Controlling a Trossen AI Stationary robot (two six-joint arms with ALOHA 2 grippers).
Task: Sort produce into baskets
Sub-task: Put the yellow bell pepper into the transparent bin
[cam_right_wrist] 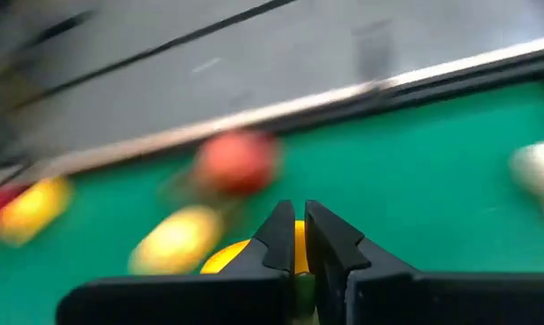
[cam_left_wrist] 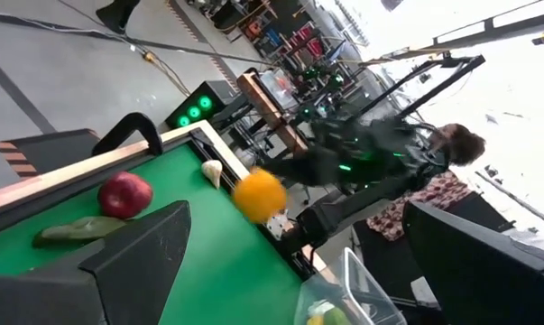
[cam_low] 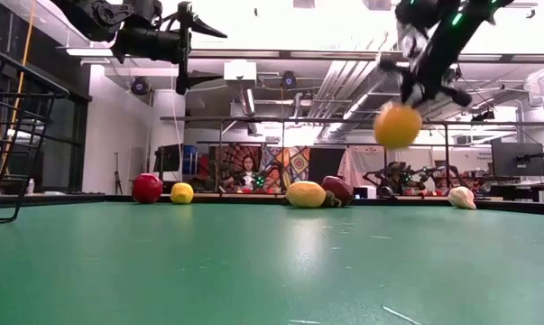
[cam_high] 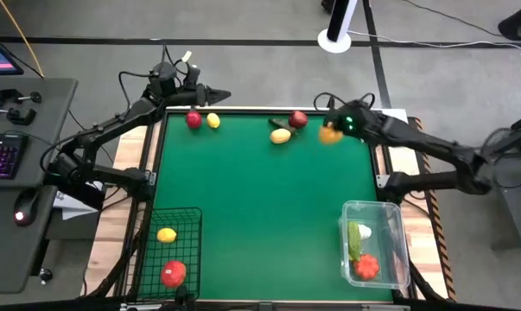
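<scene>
The right pincer (cam_low: 416, 88) is clenched above the bench's (cam_high: 260, 207) far edge, an orange fruit (cam_low: 397, 125) airborne just beneath, seemingly pinched at its top. The left pincer (cam_low: 189, 52) hangs released over the red apple (cam_low: 147, 188) and lemon (cam_low: 181, 192).

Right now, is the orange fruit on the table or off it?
Off it: the orange fruit hangs above the green table, under the shut right gripper.

Orange fruit (cam_high: 329, 134) airborne (below closed fingers), wire basket (cam_high: 186, 215), clear basket (cam_high: 397, 210)

Grey floor (cam_high: 243, 22) crossed by dark lines — a desk (cam_high: 35, 130) with a lit keyboard (cam_high: 1, 155) alongside.
</scene>
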